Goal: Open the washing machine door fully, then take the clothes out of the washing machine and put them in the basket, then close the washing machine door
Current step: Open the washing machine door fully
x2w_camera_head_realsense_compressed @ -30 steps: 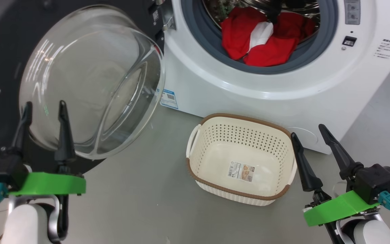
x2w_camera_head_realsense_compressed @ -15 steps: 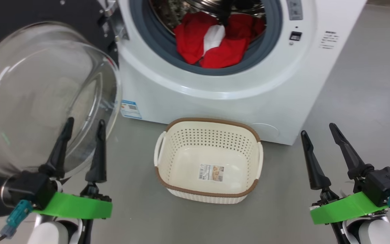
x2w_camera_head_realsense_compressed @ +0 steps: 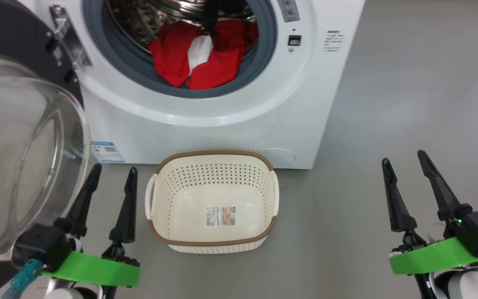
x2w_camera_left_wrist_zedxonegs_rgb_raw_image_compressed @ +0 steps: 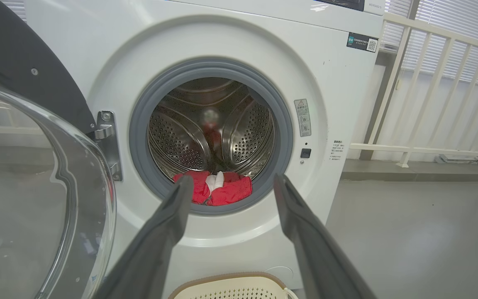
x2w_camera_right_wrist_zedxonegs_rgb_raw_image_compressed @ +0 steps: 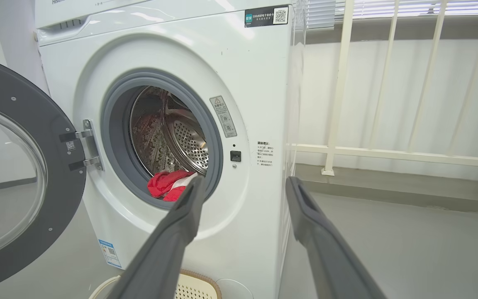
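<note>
Both ends look identical, tbh: the left gripper point(x2w_camera_head_realsense_compressed: 114, 168) and right gripper point(x2w_camera_head_realsense_compressed: 402, 156) each have two long skinny black fingers point(x2w_camera_head_realsense_compressed: 126, 211) tapering to a point, kinda like beaks. Each one sits on a bright green plate point(x2w_camera_head_realsense_compressed: 93, 269), with a chunky black block point(x2w_camera_head_realsense_compressed: 40, 247) beside it and a teal plug point(x2w_camera_head_realsense_compressed: 25, 274) sticking out. The forearms point(x2w_camera_head_realsense_compressed: 465, 286) are glossy white. There's a tiny green light point(x2w_camera_head_realsense_compressed: 457, 221) on the right block.
</note>
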